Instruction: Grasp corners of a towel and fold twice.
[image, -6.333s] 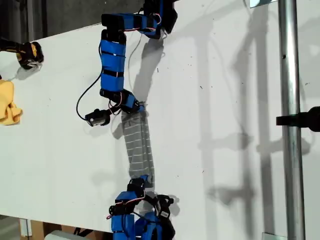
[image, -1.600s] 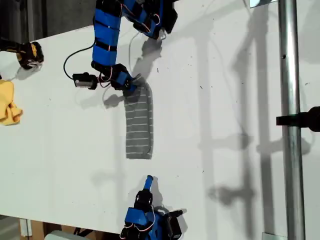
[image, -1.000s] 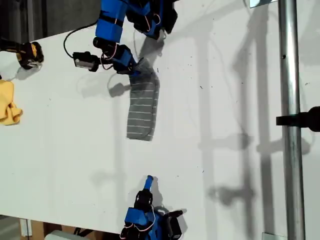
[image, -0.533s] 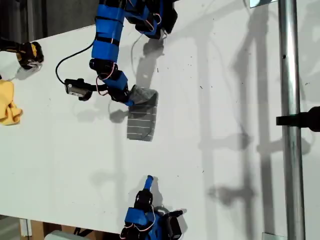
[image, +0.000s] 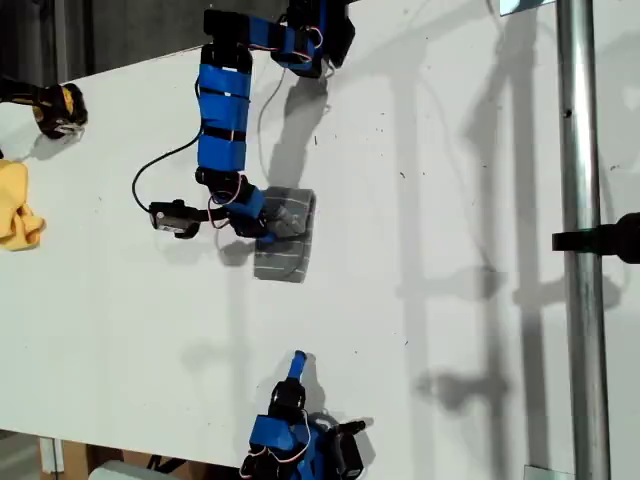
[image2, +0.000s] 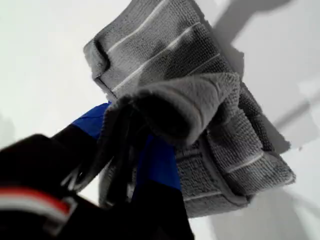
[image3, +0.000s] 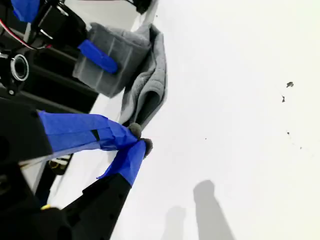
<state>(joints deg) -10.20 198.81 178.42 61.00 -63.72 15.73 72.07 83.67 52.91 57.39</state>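
Observation:
The grey towel (image: 285, 240) with thin white stripes lies folded into a short packet at the middle of the white table (image: 450, 330). My first gripper (image: 268, 228) reaches in from the exterior view's top and is shut on the towel's upper layer. In the first wrist view the towel (image2: 200, 90) drapes over a blue fingertip (image2: 160, 165) of my first gripper (image2: 145, 135). My second gripper (image: 297, 362) sits near the exterior view's bottom edge, apart from the towel, shut on nothing. The second wrist view shows its taped tips (image3: 131, 150) meeting, with the towel (image3: 147, 87) farther off.
A yellow cloth (image: 18, 205) and a black-and-yellow object (image: 55, 108) lie at the exterior view's left edge. A metal pole (image: 580, 250) with a black clamp (image: 605, 238) runs down the exterior view's right side. The table's far edge slants along the exterior view's top left.
My second gripper let go of the towel's near end and drew back. My first gripper carried its end over toward the near end, doubling the long strip into a short packet, and has come lower.

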